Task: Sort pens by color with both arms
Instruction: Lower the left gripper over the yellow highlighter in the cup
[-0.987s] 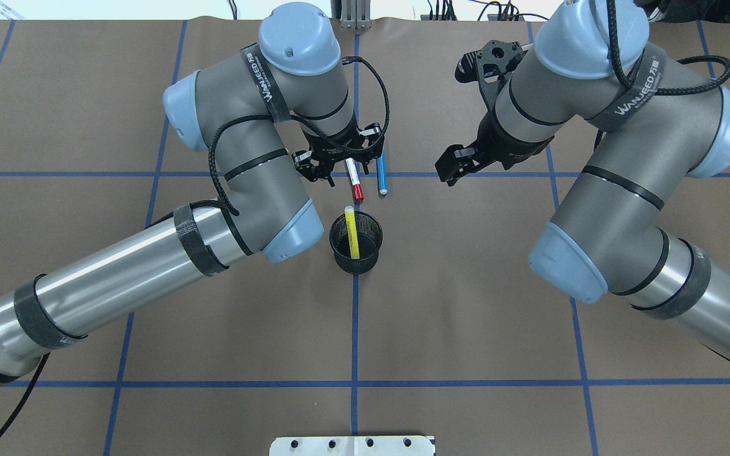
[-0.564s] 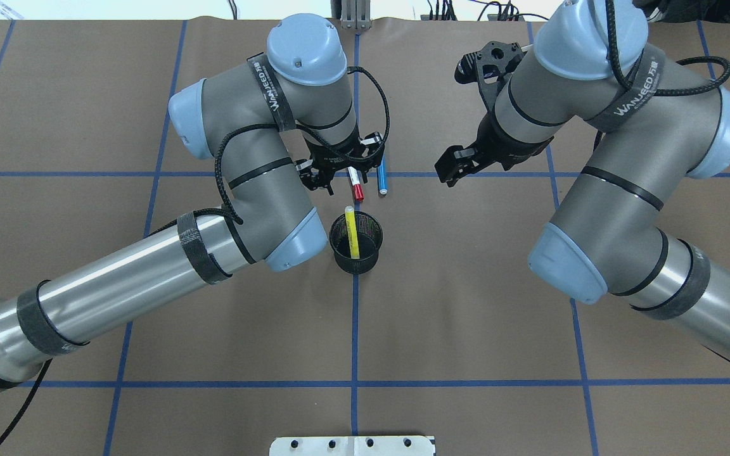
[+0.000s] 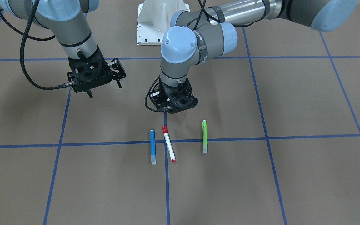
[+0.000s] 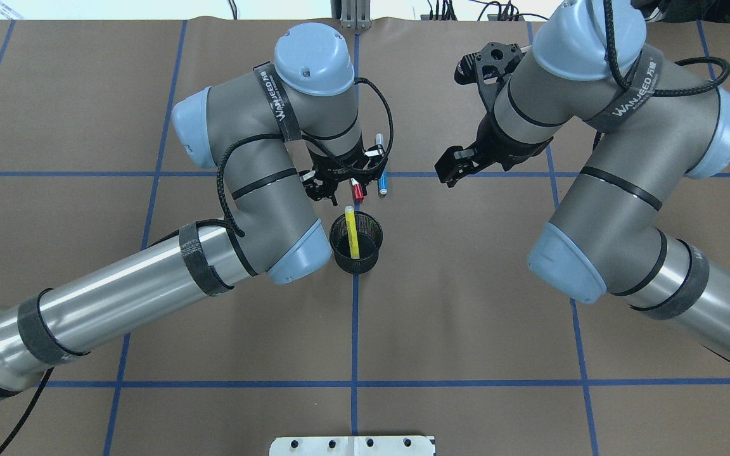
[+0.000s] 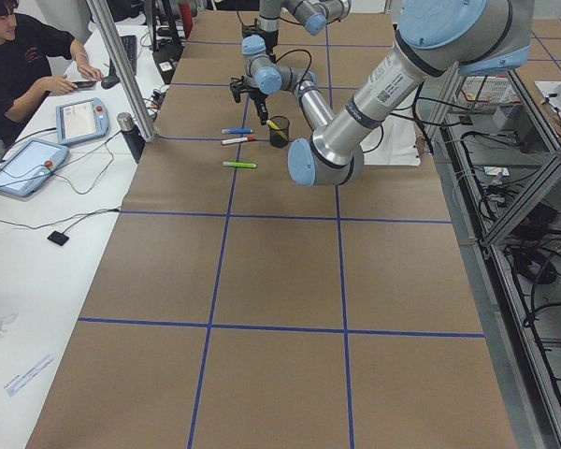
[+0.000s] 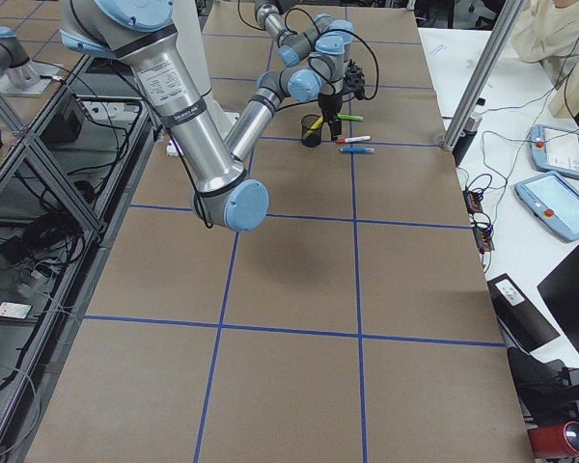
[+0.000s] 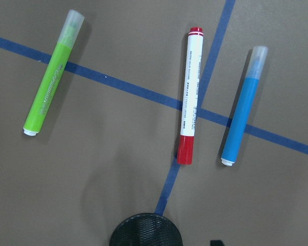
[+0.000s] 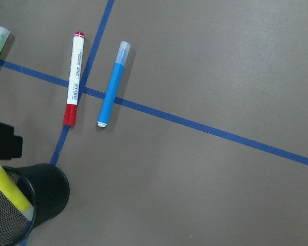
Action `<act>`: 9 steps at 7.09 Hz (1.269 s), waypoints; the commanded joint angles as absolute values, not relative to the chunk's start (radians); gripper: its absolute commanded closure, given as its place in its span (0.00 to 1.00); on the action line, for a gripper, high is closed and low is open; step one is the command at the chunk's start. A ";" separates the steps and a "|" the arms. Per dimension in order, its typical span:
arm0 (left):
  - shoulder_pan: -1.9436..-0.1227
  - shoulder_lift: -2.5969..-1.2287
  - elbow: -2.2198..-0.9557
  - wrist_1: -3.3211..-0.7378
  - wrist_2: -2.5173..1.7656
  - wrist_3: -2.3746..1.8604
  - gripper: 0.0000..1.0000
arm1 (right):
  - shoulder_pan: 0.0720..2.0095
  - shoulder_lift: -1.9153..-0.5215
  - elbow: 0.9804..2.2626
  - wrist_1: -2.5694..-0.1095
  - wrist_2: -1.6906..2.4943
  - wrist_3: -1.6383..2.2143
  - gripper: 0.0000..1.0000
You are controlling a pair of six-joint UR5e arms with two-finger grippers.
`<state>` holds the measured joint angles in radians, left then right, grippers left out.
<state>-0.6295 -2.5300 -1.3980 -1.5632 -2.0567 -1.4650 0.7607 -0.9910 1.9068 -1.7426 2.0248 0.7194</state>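
The left gripper (image 4: 345,172) hung just above the red-capped pen (image 7: 190,106), its fingers spread and empty. That pen lay flat on the brown paper-covered table (image 4: 466,316), long axis running away from the robot, red cap toward the black mesh cup (image 4: 368,256). The blue pen (image 7: 243,107) lay just beside it, roughly parallel, and the green pen (image 7: 50,84) lay farther off on the other side. All 3 were slim, smooth plastic cylinders. The yellow pen (image 4: 352,231) leaned inside the cup. The right gripper (image 4: 455,166), also spread and empty, hovered well apart, so the left arm looked better placed.
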 commanded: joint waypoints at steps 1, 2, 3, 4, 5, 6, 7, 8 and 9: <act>-0.620 -2.516 -1.397 -1.563 -2.056 -1.463 0.43 | 0.761 -0.991 1.907 -1.743 2.025 0.719 0.01; -0.617 -2.516 -1.397 -1.563 -2.056 -1.463 0.43 | 0.761 -0.991 1.907 -1.743 2.025 0.719 0.01; -0.617 -2.519 -1.399 -1.563 -2.056 -1.463 0.43 | 0.762 -0.991 1.907 -1.743 2.025 0.719 0.01; -0.615 -2.519 -1.399 -1.563 -2.056 -1.463 0.43 | 0.762 -0.992 1.907 -1.743 2.025 0.719 0.01; -0.615 -2.520 -1.399 -1.562 -2.056 -1.463 0.43 | 0.761 -0.991 1.907 -1.743 2.025 0.719 0.01; -0.609 -2.522 -1.399 -1.562 -2.056 -1.463 0.45 | 0.761 -0.991 1.907 -1.743 2.025 0.719 0.01; -0.609 -2.522 -1.399 -1.562 -2.056 -1.463 0.52 | 0.761 -0.991 1.907 -1.743 2.025 0.719 0.01; -0.609 -2.520 -1.399 -1.562 -2.056 -1.463 0.57 | 0.761 -0.989 1.907 -1.743 2.025 0.719 0.01; -0.609 -2.520 -1.401 -1.562 -2.057 -1.463 0.61 | 0.761 -0.991 1.907 -1.743 2.025 0.719 0.01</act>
<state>-0.6094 -2.5208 -1.3995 -1.5616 -2.0558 -1.4634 0.7609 -0.9903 1.9067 -1.7426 2.0249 0.7194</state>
